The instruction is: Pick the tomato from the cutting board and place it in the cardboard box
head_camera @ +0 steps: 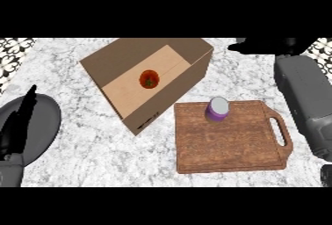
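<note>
Head view: the tomato [149,79] already lies on the floor of the cardboard box [194,77], which sits open-topped near the tabletop's [97,149] far edge, so the placing looks done. The cutting board [227,145] by the near edge carries only a purple jar [217,110]. The left hand [16,129] rests at the left edge, fingers straight and released. The right hand [259,45] is over the far right corner, raised; whether it is released or clenched, I cannot tell.
</note>
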